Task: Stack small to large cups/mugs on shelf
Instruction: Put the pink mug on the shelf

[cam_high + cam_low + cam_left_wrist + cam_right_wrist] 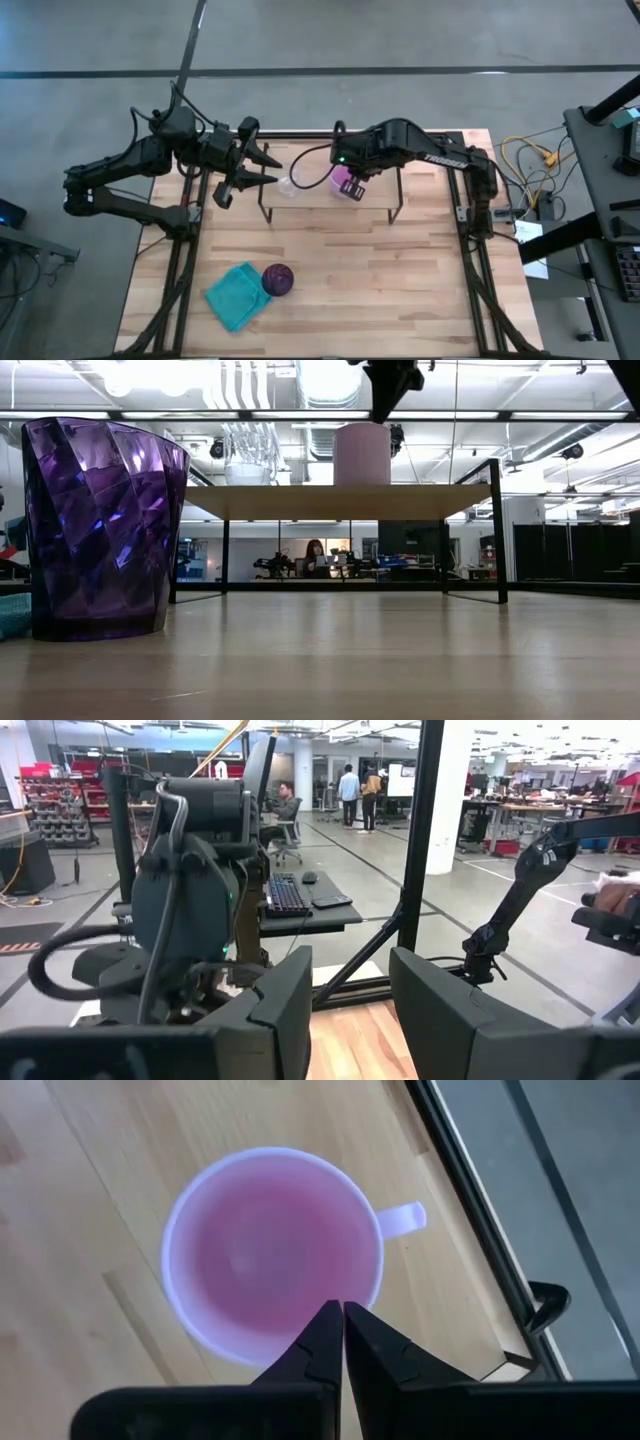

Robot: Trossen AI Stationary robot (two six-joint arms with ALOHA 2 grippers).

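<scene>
Looking down on the worktop (340,290), we see the shelf (375,200) at its far edge, with the glass (290,186) and the pink mug (348,184) standing on it side by side, near each other but apart. In the low view the glass (250,455) and the mug (362,454) both stand upright on the board (340,502).

Our right pincer (352,172) hangs just over the mug. In the right wrist view its two fingers (322,1345) are pressed together, closed on nothing, and their tips point over the near rim of the mug (270,1250), which we see from above with its handle turned to one side. We cannot tell if the tips touch the rim.

Our left pincer (268,168) is at the left end of the shelf, pointing toward the glass and not touching it. Its fingers (285,1005) stand apart, so it is open and empty.

The purple cup (278,279) stands upright near the front of the worktop, well apart from the shelf. A teal cloth (236,295) lies just beside it, on its left, and they seem to touch.
</scene>
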